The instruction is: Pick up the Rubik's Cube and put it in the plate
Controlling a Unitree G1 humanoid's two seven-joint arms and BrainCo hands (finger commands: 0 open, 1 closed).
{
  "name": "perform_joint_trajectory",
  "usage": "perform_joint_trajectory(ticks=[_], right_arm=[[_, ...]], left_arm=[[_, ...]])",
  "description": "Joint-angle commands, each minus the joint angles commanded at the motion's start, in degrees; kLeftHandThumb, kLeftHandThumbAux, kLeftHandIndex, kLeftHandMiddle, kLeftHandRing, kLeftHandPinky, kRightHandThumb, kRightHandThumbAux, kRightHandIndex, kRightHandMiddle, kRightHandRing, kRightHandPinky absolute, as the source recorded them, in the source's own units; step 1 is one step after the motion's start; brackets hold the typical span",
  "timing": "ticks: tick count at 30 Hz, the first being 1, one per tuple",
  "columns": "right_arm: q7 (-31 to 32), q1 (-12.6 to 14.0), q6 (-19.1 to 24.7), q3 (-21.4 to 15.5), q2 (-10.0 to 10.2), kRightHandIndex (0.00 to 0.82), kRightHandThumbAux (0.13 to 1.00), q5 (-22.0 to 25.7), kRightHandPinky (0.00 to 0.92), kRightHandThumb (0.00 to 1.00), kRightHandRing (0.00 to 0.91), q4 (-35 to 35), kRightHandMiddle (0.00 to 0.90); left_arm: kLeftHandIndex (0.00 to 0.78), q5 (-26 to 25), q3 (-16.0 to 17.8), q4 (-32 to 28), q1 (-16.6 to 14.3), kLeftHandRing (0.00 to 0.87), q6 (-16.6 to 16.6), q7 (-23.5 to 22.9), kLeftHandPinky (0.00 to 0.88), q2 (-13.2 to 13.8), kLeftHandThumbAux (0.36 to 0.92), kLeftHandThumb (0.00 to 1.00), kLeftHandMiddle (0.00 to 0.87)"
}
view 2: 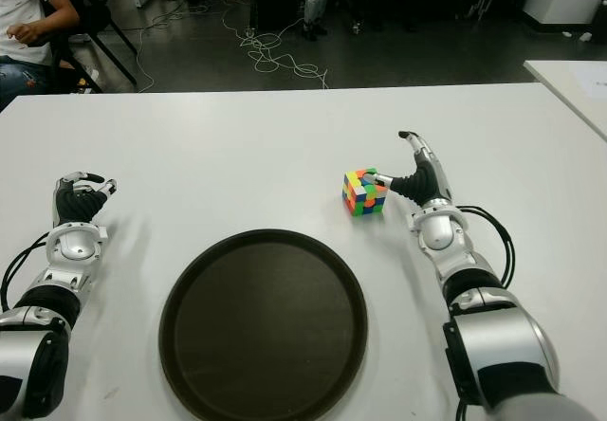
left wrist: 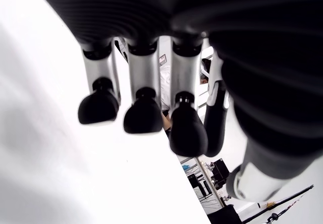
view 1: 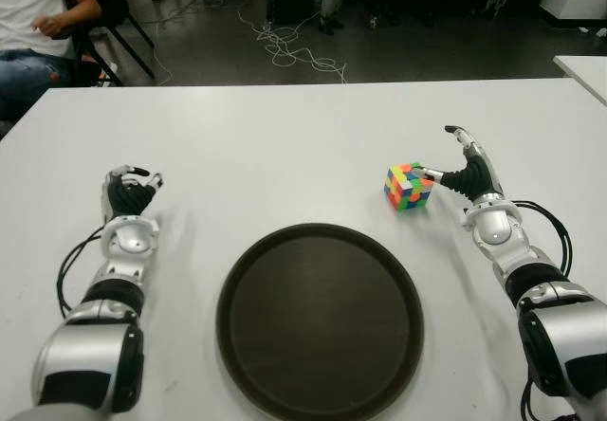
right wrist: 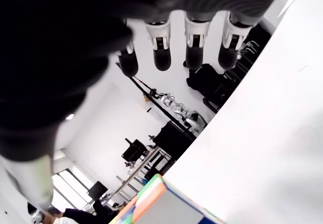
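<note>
A: cube (view 1: 409,187) status?
B: On the table (view 1: 285,137), right of centre, just beyond the plate's (view 1: 320,321) far right rim. Flat, turned so a corner edge faces the robot. No long axis.
A: right hand (view 1: 467,170)?
B: Just right of the cube. Thumb tip is over its top, the other fingers (right wrist: 195,47) stretched out above, open, no grip.
A: left hand (view 1: 130,193)?
B: Left of the plate, fingers (left wrist: 143,115) curled, holding nothing.
</note>
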Motion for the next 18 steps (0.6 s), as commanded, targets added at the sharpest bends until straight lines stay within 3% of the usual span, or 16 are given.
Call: perform_joint_trajectory(ticks=[3, 6, 11, 18], right_arm=[[0.15, 0.06, -0.21, 0.28, -0.15, 0.0, 0.605, -0.1, 0.107, 0.0, 0.044, -0.02, 0.009], [0.28, 0.1, -0.53, 0.57, -0.25, 0.0, 0.598, -0.17, 0.134, 0.0, 0.046, -0.16, 0.003], [0.05, 0.04, -0.94, 1.85, -0.65, 0.0, 0.606, -1.21, 0.084, 0.0, 0.02, -0.59, 0.0], [-0.24, -0.08, -1.16, 2.93, -0.95, 0.0, 0.639, -1.87, 0.096, 0.0, 0.004, -1.0, 0.0]], left_arm=[[0.442, 0.03, -0.05, -0.05, 0.02, 0.811, 0.02, 0.01, 0.802, -0.04, 0.7, 0.714, 0.809], [0.442, 0.04, -0.08, -0.06, -0.01, 0.812, 0.06, 0.09, 0.804, -0.11, 0.7, 0.714, 0.811], [0.442, -0.09, 0.04, 0.05, -0.2, 0.811, 0.51, 0.52, 0.801, -0.34, 0.699, 0.713, 0.809], [0.442, -0.27, 0.18, 0.0, -0.27, 0.811, 0.66, 0.7, 0.799, -0.47, 0.7, 0.713, 0.81]])
